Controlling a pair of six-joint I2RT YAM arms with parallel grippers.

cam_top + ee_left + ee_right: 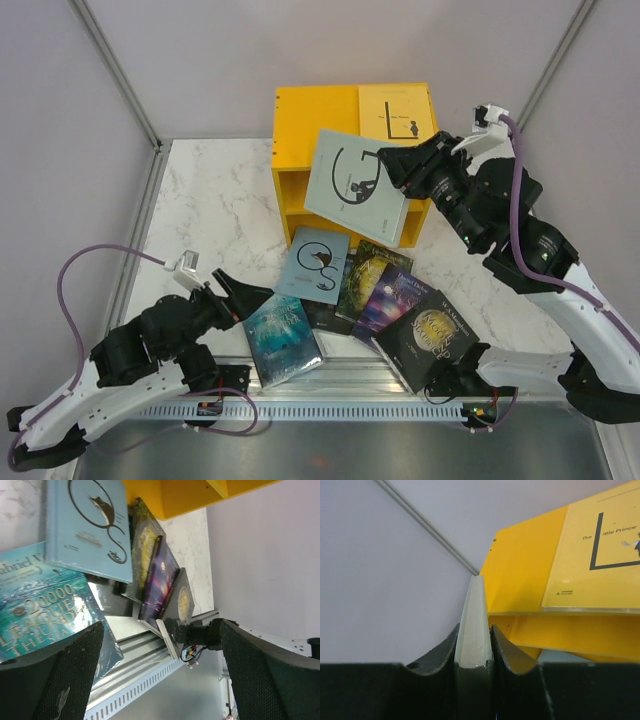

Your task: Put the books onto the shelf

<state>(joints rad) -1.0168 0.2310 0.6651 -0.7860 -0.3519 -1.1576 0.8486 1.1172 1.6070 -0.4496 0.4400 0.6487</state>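
1. Shelf (310,120) stands at the upper centre of the overhead view on the desk (205,200). A yellow book (395,112) lies flat on its top.
2. The right arm rises from the lower right and bends at the elbow. Its forearm slants up and inward, bringing the right end effector (398,172) to the shelf's front.
3. That end effector is closed on the right edge of the grey book (350,185). The book hangs tilted, off the desk, across the shelf's open front.
4. In the right wrist view, the two fingers (440,655) pinch the book's thin edge between them.
5. The left arm lies low and folded at the lower left, with its forearm pointing toward the centre.
6. The left end effector (246,295) is spread wide and holds nothing. It sits just beside the ocean-cover book (282,340).
7. A pale blue book (315,262) and several dark-covered books (395,305) lie fanned and overlapping at the lower centre, below the shelf.
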